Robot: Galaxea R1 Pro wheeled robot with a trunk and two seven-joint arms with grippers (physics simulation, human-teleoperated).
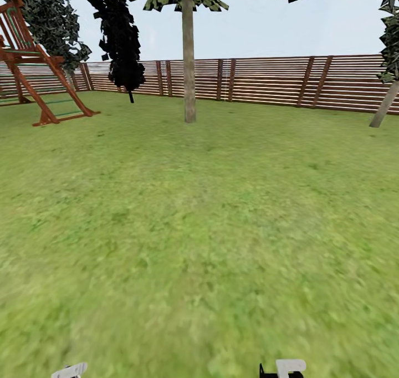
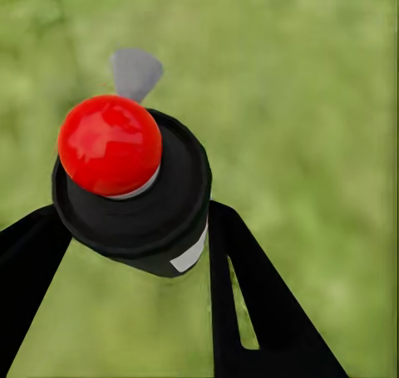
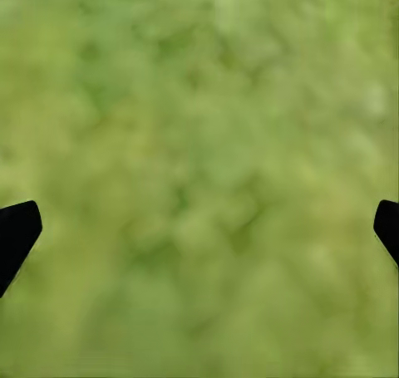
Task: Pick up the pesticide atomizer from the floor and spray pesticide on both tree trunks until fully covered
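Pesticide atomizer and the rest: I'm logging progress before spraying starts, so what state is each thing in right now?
pesticide atomizer: held between the left pincer's fingers, red tip on top, off the lawn.
left pincer: shut on the atomizer.
right pincer: open, nothing between its fingers, grass beneath.
centre tree trunk: upright, far ahead; no spray cover visible from here.
right tree trunk: leaning, at the fence.

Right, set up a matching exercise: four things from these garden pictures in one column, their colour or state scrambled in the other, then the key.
Things
1. pesticide atomizer
2. right pincer
3. fence
4. straight tree trunk

Colour or state
A. brown horizontal slats at the lawn's far edge
B. fingers wide apart, nothing between them, grass beyond
C. black body with a red tip, clamped in the left pincer
D. pale grey-brown, standing upright on the grass

Pairs: 1-C, 2-B, 3-A, 4-D
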